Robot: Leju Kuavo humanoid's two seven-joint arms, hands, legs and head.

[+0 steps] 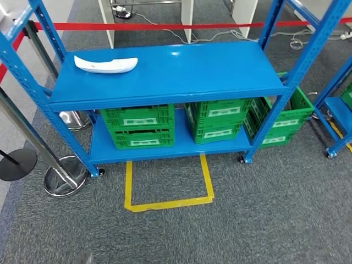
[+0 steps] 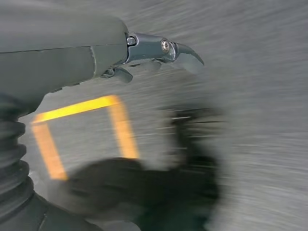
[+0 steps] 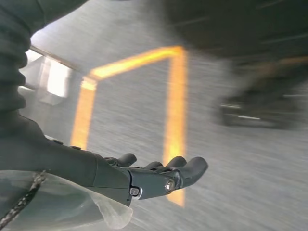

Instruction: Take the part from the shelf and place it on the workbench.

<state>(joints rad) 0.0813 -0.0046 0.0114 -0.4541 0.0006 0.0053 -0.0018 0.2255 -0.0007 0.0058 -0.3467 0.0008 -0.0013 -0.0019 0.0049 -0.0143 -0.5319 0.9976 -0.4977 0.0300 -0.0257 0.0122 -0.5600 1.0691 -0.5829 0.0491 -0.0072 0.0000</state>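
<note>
**Both hands empty, part on top shelf**

Left hand [image 2: 152, 53]: seen from its wrist camera, fingers stretched out and apart, nothing in them. It hangs over grey carpet [image 2: 261, 96], with a yellow tape outline [image 2: 120, 125] on the floor beneath. Picture is motion-blurred.

Right hand [image 3: 160, 175]: seen from its wrist camera, fingers extended with a slight curl, spread, holding nothing. It too hangs above the carpet, with the yellow tape outline [image 3: 176, 96] below it. Also blurred.

Head view: yellow tape rectangle [image 1: 166, 204] lies on the carpet [image 1: 269, 220] directly in front of the blue shelf [image 1: 174, 77]. The part [image 1: 105, 64], a long white curved piece, lies flat on the top shelf board, toward its left end, near the back-left upright. It touches nothing else on the board.

Lower shelf board carries green crates [image 1: 139, 126], stacked in pairs, with white labels on their fronts; further green crates [image 1: 286, 118] sit just past the right-hand upright. A red barrier tape [image 1: 166, 26] runs behind the shelf. Chrome stanchion bases [image 1: 64, 179] stand on the floor to the left of the shelf.
</note>
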